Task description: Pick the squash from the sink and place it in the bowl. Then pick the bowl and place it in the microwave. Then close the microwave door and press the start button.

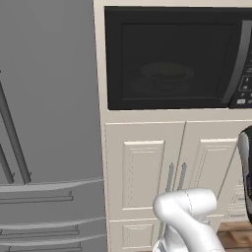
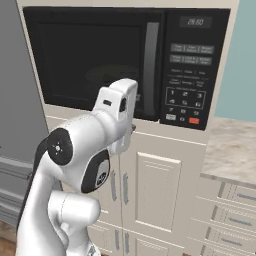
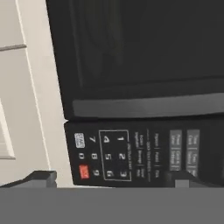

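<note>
Bowl, wide, round and pale, sits dimly behind the shut black glass microwave door in the left base view. Right base view: the white arm's hand hangs near the door's long curved grey handle, left of the button panel. Hand view: two-finger gripper jaws stand wide apart, holding nothing, just before the panel's red button.

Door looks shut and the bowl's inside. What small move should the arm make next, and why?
Probably ease the open gripper forward toward the red start key on the button panel. The microwave door is shut, the bowl shows through the glass, and the fingers already frame the keypad.
</note>
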